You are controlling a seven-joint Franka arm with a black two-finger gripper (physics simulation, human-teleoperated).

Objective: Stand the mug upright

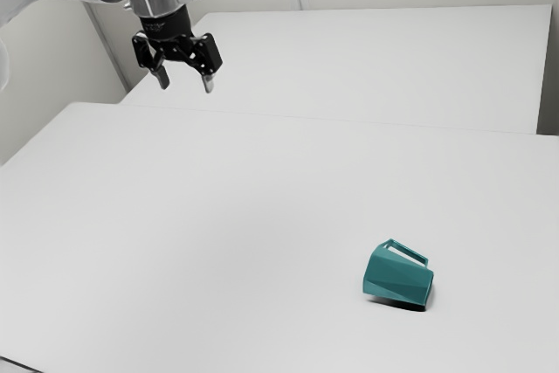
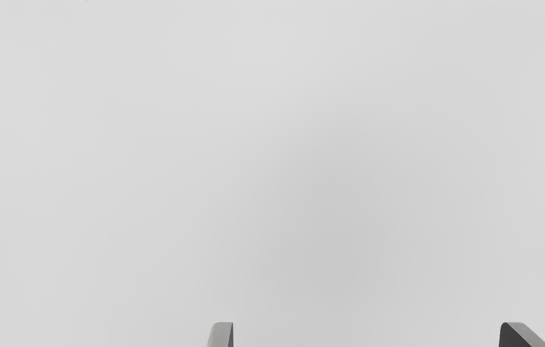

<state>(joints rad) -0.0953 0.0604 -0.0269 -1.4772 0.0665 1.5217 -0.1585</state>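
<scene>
In the exterior view my gripper [image 1: 186, 84] hangs high over the far left part of the table, its two fingers spread with nothing between them. A teal mug [image 1: 398, 277] lies on its side on the white table, toward the exterior view's lower right and well away from my gripper. Its angular handle points up and to the exterior view's right. In the wrist view the open gripper [image 2: 366, 332] has bare white surface between and beyond its fingertips.
The white table [image 1: 218, 216] spreads under the arm and the mug. Behind it stands another white surface [image 1: 376, 67], with pale walls beyond. A dark thin edge crosses the exterior view's lower left corner.
</scene>
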